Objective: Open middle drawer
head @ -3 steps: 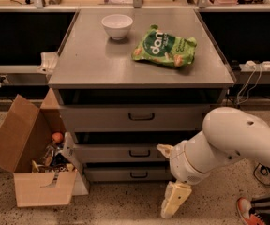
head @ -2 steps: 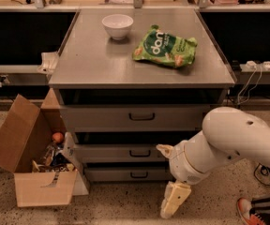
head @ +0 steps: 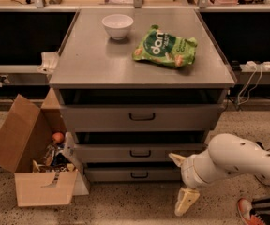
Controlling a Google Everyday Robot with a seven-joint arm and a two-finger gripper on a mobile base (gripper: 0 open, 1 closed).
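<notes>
The tool has moved clearly down and slightly right, its fingers spread wide and holding nothing, low beside the counter's right front corner. So the middle drawer, second of three, looks shut, its black handle untouched. The white arm reaches in from the right, forearm low, wrist turned leftward.
</notes>
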